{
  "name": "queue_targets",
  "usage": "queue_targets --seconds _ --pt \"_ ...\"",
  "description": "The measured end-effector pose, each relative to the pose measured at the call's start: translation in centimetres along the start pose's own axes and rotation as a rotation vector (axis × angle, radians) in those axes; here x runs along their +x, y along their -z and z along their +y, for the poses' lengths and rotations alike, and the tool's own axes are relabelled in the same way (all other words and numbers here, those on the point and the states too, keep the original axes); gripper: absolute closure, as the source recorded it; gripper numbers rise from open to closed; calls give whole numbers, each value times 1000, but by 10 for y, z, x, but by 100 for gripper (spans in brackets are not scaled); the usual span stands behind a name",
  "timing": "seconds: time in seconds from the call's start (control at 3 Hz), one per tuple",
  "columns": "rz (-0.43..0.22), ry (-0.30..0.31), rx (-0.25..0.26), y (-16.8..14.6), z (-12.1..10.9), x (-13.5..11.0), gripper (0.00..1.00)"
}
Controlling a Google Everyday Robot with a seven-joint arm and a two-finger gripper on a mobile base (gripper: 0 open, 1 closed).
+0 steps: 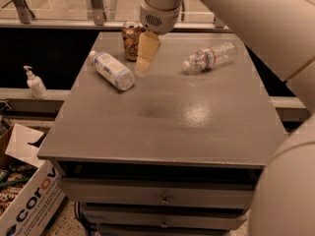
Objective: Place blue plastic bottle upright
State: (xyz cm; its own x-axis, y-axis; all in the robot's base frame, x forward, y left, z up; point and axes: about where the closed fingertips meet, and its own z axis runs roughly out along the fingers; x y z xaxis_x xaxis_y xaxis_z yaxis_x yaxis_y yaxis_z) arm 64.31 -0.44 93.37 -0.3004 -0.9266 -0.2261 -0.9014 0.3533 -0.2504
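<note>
The blue plastic bottle (112, 70) lies on its side at the back left of the grey table (167, 117), with its white cap pointing to the far left. My gripper (144, 59) hangs from the white arm just to the right of the bottle and in front of the brown can (131, 41). It is above the table top and holds nothing that I can see. The bottle is apart from the gripper.
A clear wrinkled bottle with a red-banded label (210, 57) lies on its side at the back right. A small white pump bottle (35, 82) stands on a ledge to the left. A cardboard box (24, 200) sits on the floor at the lower left.
</note>
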Motion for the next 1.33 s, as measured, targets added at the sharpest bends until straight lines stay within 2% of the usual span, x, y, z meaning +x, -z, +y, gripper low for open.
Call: queue_targets --seconds 0.33,1.0,1.33 --pt "17 -56 10 -18 -4 -25 0" --pt "-66 -255 56 -36 0 -49 0" --pt "-103 -304 57 -46 1 -65 0"
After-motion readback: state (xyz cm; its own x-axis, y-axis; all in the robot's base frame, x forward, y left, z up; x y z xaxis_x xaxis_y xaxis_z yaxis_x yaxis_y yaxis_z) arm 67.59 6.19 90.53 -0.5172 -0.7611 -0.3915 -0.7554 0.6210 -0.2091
